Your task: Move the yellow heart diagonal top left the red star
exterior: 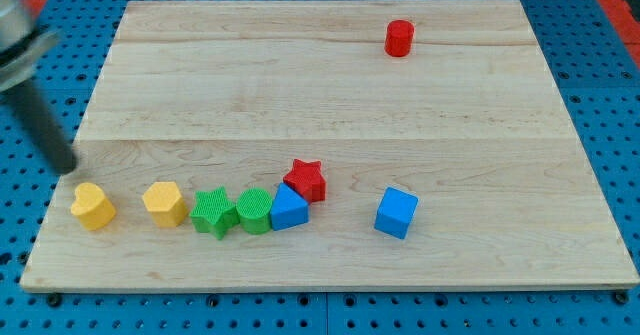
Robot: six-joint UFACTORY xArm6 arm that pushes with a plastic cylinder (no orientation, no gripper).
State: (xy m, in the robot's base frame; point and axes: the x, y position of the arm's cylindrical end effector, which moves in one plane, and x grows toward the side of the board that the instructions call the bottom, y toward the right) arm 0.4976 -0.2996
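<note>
The yellow heart [92, 206] lies near the board's lower left corner. The red star [306, 179] lies right of it at lower centre, touching a blue block [289, 209]. My tip [68, 166] is at the board's left edge, just above and slightly left of the yellow heart, a small gap apart. The dark rod slants up to the view's top left.
Between heart and star lies a row: a second yellow block [165, 203], a green star [213, 213] and a green round block [256, 211]. A blue cube [396, 212] sits further right. A red cylinder [399, 38] stands at the top right of the wooden board [330, 85].
</note>
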